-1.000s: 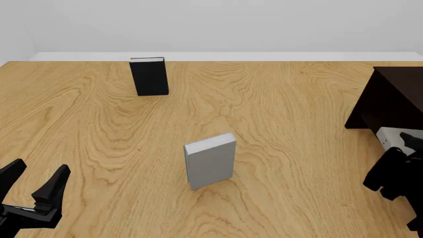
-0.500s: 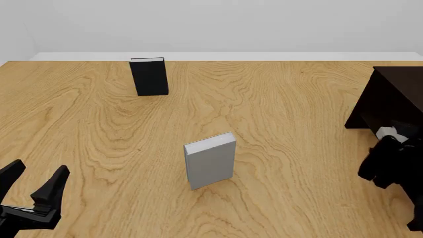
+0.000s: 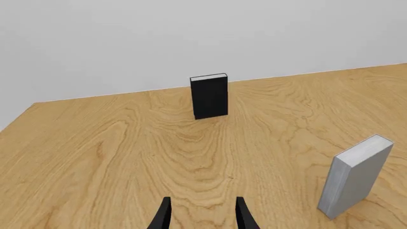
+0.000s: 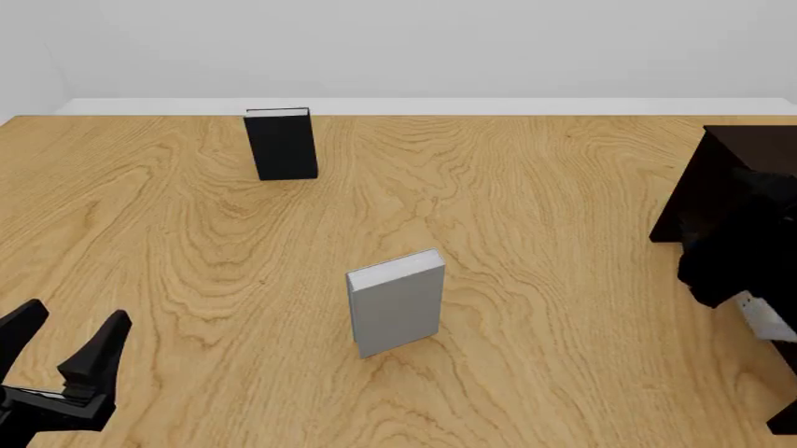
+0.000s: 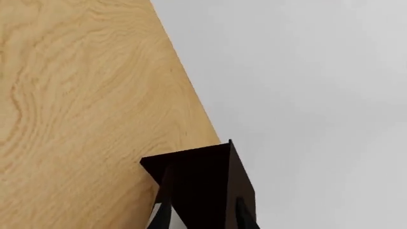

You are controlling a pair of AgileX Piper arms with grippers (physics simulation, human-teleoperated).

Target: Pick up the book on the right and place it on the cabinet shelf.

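The book (mostly hidden) sits on the cabinet shelf.

Over the last second the right arm has risen from low at the near right edge of the front view toward the cabinet shelf and now overlaps its dark front. The pale book it has let go of (only a small white corner shows) has gone from above the arm to below it.
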